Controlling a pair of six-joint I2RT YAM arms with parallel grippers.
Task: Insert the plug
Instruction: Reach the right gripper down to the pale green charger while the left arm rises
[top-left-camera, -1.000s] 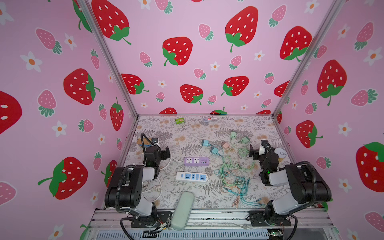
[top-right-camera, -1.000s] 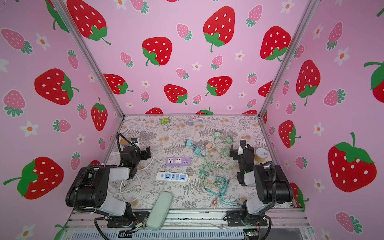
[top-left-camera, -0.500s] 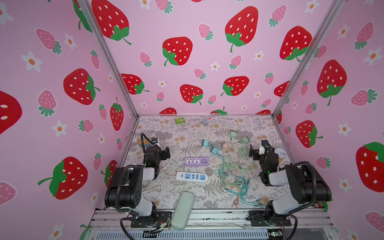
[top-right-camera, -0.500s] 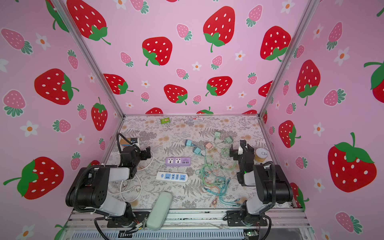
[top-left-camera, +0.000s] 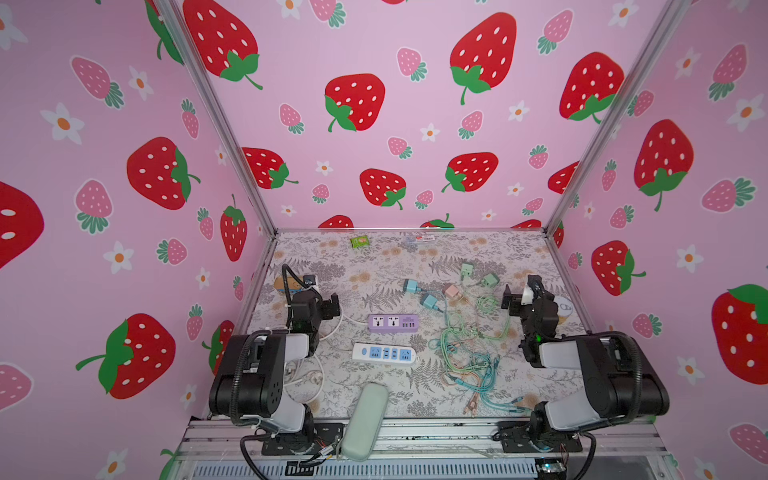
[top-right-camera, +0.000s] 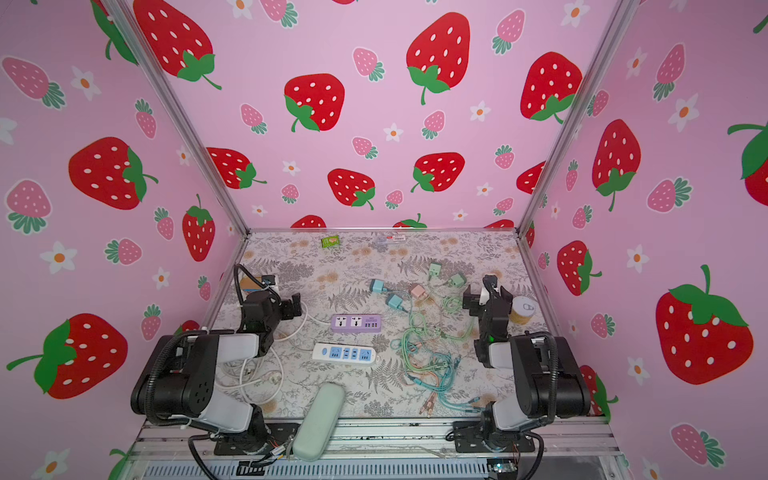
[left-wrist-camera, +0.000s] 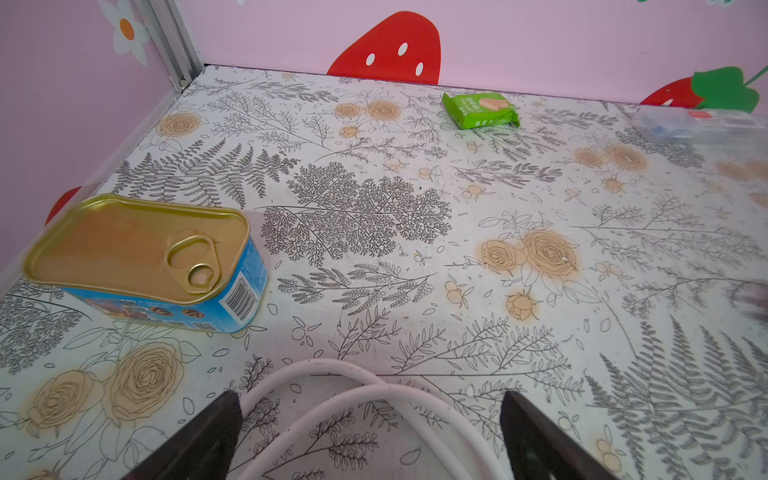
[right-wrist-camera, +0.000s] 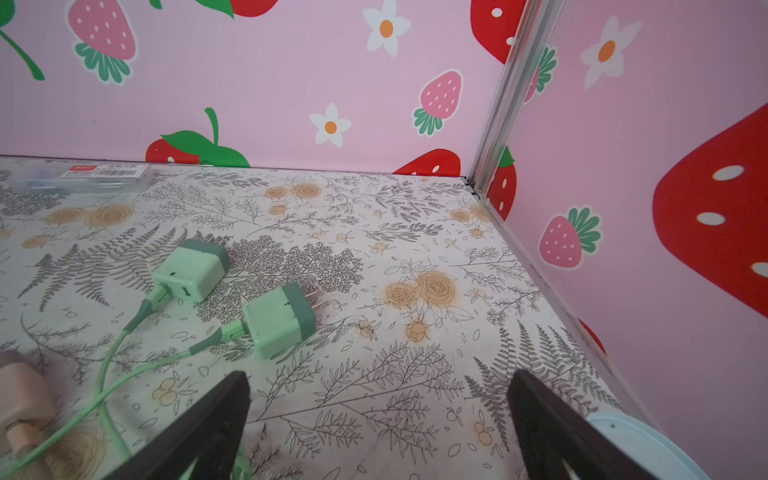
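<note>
Grey-green case (top-left-camera: 365, 419) lies nearest, well in front of the purple strip (top-left-camera: 392, 323), overhanging the table (top-left-camera: 374, 266) edge. White strip w/ blue sockets (top-left-camera: 384, 354) sits just in front of the purple strip, parallel, not touching. Cable tangle (top-left-camera: 469, 361), green/teal/orange, spreads front-right of the purple strip.

Purple strip lies flat mid-table. Its sockets look bare, tho the top views are too small to be sure. Its white cord (left-wrist-camera: 374, 395) runs off to the left.

Left tool (left-wrist-camera: 370, 395) is left of the purple strip, jaws wide, gripping nothing. The white cord loops on the table below and between the fingers. Right tool (right-wrist-camera: 378, 376) is well right of the purple strip, jaws wide, empty, low over the table. Round tin (top-left-camera: 563, 309) stands further right, beside the right arm.

Plugs all lie loose, apart from the purple strip:
- Two blue chargers (top-left-camera: 430, 301) are just behind-right of it.
- Pink charger (top-left-camera: 453, 291) is a bit beyond those.
- Two green chargers (right-wrist-camera: 282, 318) are further behind-right, on their sides w/ green cables attached. Prongs show on the nearer one.

Rectangular can (left-wrist-camera: 145, 266) w/ gold pull-tab lid is behind-left of the purple strip, near the side wall. Green packet (left-wrist-camera: 480, 109) and clear box (left-wrist-camera: 698, 122) lie far behind the purple strip, by the back wall.
</note>
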